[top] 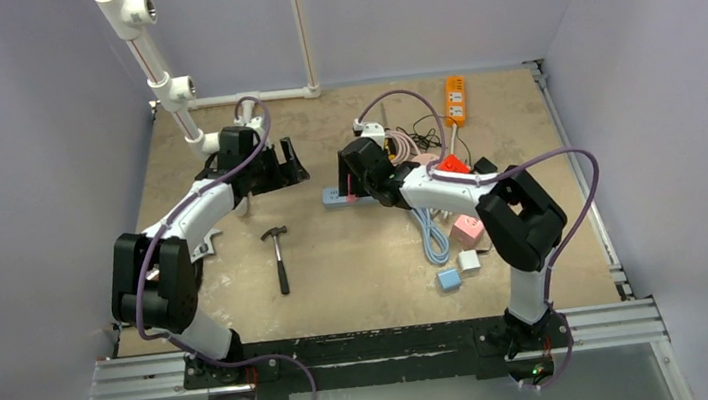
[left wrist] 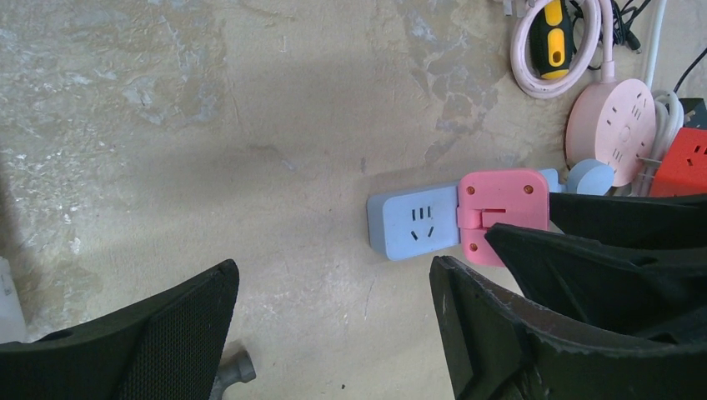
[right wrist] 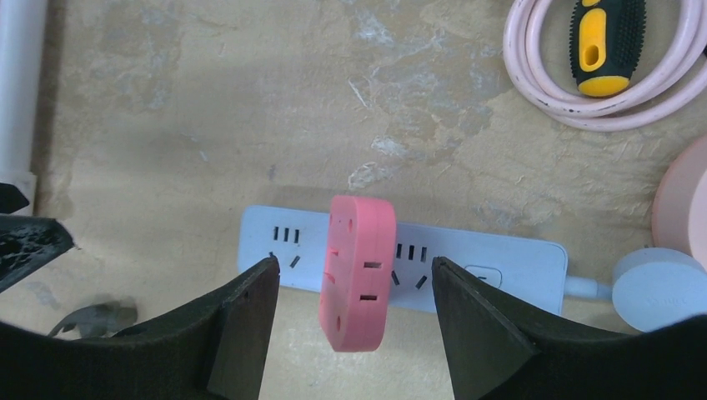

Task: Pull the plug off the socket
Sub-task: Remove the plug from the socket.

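Observation:
A pink plug (right wrist: 360, 271) stands on edge in the middle of a pale blue socket strip (right wrist: 492, 267) lying flat on the table. My right gripper (right wrist: 354, 268) straddles the plug, open, with a gap on each side between its fingers and the plug's faces. From above, the right gripper (top: 360, 184) sits over the strip (top: 334, 196). My left gripper (left wrist: 332, 275) hangs open over bare table to the left of the strip (left wrist: 414, 223) and holds nothing. In the left wrist view the plug (left wrist: 503, 212) shows, with the right gripper's black fingers (left wrist: 600, 258) beside it.
A hammer (top: 279, 257) lies in front of the left gripper. Behind and right of the strip are a pink round socket (left wrist: 621, 129) with coiled cable, a yellow-black screwdriver (right wrist: 602, 42), a red cube (top: 451, 164) and an orange strip (top: 456, 100). White pipes (top: 160, 76) stand at the back left.

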Available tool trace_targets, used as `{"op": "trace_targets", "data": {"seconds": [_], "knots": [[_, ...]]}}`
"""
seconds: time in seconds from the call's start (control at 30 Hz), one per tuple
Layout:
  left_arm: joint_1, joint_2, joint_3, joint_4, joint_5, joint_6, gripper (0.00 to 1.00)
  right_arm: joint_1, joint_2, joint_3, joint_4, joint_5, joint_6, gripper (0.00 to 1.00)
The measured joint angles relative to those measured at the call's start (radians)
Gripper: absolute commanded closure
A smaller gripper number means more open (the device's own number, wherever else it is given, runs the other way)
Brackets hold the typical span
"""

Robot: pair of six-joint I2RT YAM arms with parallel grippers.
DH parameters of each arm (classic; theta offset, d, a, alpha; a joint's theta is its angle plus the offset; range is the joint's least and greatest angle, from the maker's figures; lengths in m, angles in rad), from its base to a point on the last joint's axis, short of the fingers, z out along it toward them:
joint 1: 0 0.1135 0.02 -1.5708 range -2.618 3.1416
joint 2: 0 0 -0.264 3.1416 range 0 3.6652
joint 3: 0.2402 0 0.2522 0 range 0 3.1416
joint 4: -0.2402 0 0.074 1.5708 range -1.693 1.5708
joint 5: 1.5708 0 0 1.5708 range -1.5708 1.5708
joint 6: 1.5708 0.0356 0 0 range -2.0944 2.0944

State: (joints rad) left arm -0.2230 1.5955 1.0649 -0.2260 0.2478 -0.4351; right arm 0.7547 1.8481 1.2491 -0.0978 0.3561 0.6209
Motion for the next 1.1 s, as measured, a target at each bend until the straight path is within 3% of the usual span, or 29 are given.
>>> {"op": "trace_targets", "data": {"seconds": [0.2,0.47,0.73,0.97,1.1], "knots": [[0.000,0.002,0.000,0.000,0.011,0.000,0.17,-0.006,0.029,0.000,0.002,-0.020,-0.002,0.42],[0.000,0.010,0.000,0.001,0.021,0.000,0.17,-0.016,0.031,0.000,0.029,-0.085,-0.005,0.65],[0.000,0.021,0.000,0.001,0.039,0.000,0.17,-0.021,0.051,0.000,0.057,-0.116,-0.008,0.67],[0.000,0.028,0.000,0.001,0.046,0.000,0.17,-0.021,0.082,0.007,0.065,-0.121,0.001,0.99],[0.000,0.032,0.000,0.002,0.064,0.000,0.17,-0.021,0.074,-0.005,0.075,-0.131,0.000,1.00]]}}
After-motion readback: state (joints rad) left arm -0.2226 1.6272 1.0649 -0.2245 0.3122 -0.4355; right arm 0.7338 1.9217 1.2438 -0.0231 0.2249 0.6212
